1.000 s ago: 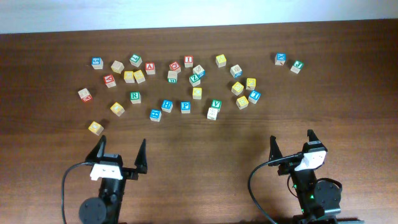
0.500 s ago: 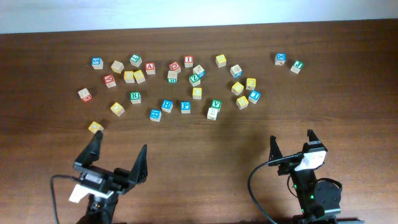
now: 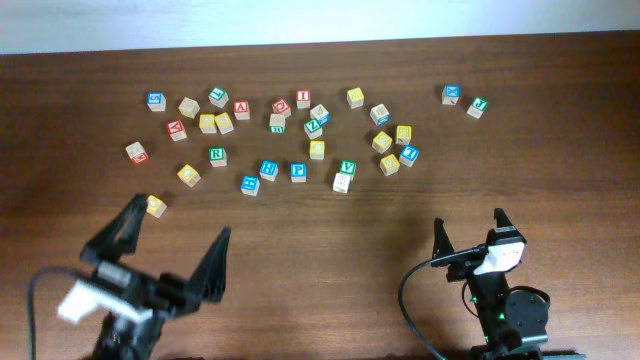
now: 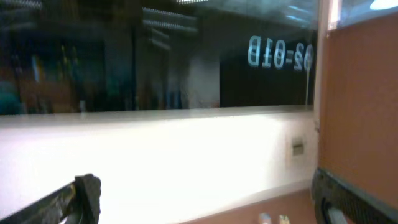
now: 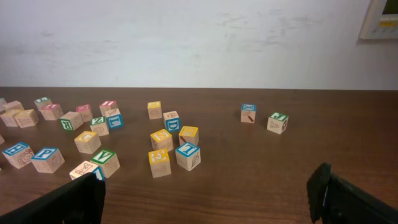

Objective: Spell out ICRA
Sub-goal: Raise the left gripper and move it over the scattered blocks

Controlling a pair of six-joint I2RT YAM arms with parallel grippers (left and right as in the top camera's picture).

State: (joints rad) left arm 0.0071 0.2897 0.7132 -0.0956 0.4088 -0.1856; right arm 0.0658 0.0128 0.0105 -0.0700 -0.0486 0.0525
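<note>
The left gripper [image 3: 178, 225] and right gripper [image 3: 469, 222] hang spread and empty at the near side. Far off, I cube [image 3: 303, 97], A cube [image 3: 241, 108] and R cube [image 3: 217, 156] lie apart among other cubes [image 3: 298, 171].

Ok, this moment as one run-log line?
stage: no cube grasped | left pincer: open, empty | right pincer: open, empty | I cube, A cube, R cube: scattered, apart | word: not started

Blue P cube [image 3: 298, 171], yellow cube [image 3: 188, 175], tbl [image 3: 330, 260]
</note>
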